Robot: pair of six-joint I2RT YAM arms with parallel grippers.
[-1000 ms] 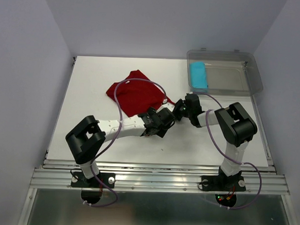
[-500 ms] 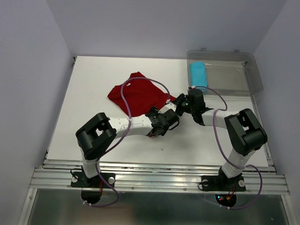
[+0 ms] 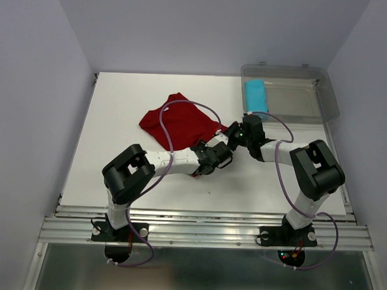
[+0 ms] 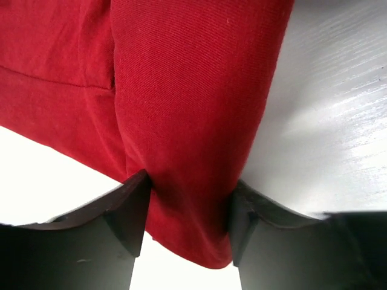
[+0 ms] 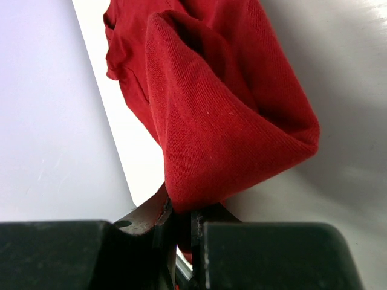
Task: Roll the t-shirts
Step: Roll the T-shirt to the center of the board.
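The dark red t-shirt (image 3: 180,122) lies crumpled on the white table, left of centre. My left gripper (image 3: 213,151) is closing on its near edge; in the left wrist view a fold of red cloth (image 4: 193,121) fills the gap between the fingers (image 4: 124,211). My right gripper (image 3: 234,137) is shut on the shirt's right corner; in the right wrist view the cloth (image 5: 224,127) bulges up out of the closed jaws. The light cyan-blue t-shirt (image 3: 255,97) lies as a compact roll at the left end of the clear bin.
The clear plastic bin (image 3: 303,103) stands at the back right corner of the table (image 3: 118,110). Purple cables loop over the red shirt. Grey walls close in on the left, right and back.
The left arm has drawn in towards the table's centre. The right gripper rose over the first half second, then stayed. The red shirt shifted slightly.
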